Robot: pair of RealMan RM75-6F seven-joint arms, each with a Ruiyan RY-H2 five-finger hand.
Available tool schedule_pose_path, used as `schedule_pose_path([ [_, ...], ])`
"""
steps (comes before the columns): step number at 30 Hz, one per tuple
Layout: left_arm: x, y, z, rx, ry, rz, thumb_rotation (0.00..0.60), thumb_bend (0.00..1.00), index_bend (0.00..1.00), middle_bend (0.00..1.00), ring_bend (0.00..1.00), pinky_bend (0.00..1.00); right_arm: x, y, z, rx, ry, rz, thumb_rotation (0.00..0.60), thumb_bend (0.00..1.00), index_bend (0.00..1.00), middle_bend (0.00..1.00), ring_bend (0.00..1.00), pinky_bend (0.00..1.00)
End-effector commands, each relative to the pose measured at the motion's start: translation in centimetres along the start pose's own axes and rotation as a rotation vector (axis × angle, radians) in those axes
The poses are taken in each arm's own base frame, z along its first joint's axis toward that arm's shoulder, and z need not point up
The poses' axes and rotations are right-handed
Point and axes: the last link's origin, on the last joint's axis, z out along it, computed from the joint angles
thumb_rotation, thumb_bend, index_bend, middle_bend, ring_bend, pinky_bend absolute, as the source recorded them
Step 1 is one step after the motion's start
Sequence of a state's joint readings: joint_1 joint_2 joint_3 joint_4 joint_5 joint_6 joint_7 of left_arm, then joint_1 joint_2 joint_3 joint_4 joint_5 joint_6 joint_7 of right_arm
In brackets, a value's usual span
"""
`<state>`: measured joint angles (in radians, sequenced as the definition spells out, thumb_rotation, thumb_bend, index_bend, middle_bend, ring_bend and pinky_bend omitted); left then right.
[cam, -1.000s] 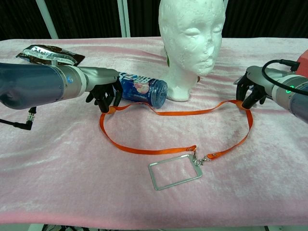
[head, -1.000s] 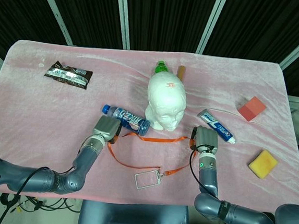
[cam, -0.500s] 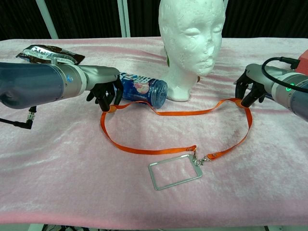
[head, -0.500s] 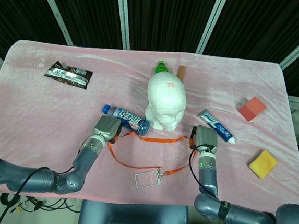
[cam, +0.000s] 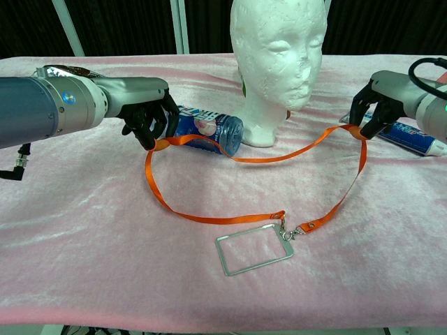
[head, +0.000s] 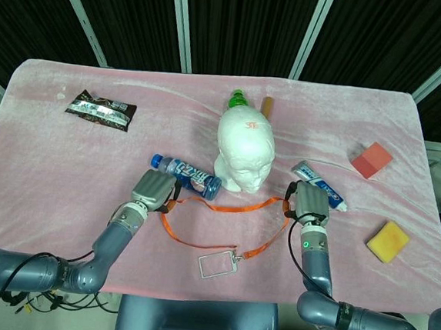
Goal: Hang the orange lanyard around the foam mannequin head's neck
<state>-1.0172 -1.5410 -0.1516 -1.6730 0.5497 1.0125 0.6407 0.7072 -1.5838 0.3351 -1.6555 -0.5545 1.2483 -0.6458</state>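
Note:
The white foam mannequin head (head: 244, 150) (cam: 279, 61) stands upright mid-table, facing me. The orange lanyard (head: 225, 205) (cam: 279, 155) hangs in a loop in front of it, its clear badge holder (head: 215, 264) (cam: 253, 252) lying flat on the cloth. My left hand (head: 152, 190) (cam: 145, 118) pinches the strap's left end, lifted off the table. My right hand (head: 309, 203) (cam: 380, 105) pinches the right end, also raised. The strap between them sags just in front of the head's base.
A blue water bottle (head: 186, 174) (cam: 207, 130) lies beside the left hand, touching the head's base. A toothpaste tube (head: 322, 193) (cam: 412, 138) lies under the right hand. A snack packet (head: 99, 110), red block (head: 371, 160), yellow sponge (head: 388, 241) and green-capped bottle (head: 237, 99) lie farther off.
Both hands have risen, lifting the strap ends off the cloth. The right hand has moved straight up. The badge holder stays on the table.

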Motion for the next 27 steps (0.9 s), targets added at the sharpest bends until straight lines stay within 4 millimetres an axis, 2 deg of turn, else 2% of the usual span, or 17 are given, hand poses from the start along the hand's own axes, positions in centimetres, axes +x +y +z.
schedule_pose_path([
  [1,0.3,-0.2,-0.6,-0.011,0.012,-0.015,0.600,0.47,0.63,0.71,0.65,0.70,0.7,0.3,-0.4,0.003,0.015,0.019,0.600,0.60,0.92,0.39,0.45,0.43],
  [10,1.8,-0.8,-1.9,-0.069,0.097,-0.077,0.600,0.47,0.63,0.71,0.65,0.70,4.0,0.6,-2.4,0.057,0.076,0.121,0.600,0.60,0.92,0.39,0.45,0.43],
  [27,4.8,0.1,-3.3,-0.215,0.262,-0.203,0.600,0.47,0.64,0.71,0.65,0.70,11.1,1.4,-5.6,0.141,0.219,0.259,0.600,0.60,0.93,0.39,0.45,0.43],
])
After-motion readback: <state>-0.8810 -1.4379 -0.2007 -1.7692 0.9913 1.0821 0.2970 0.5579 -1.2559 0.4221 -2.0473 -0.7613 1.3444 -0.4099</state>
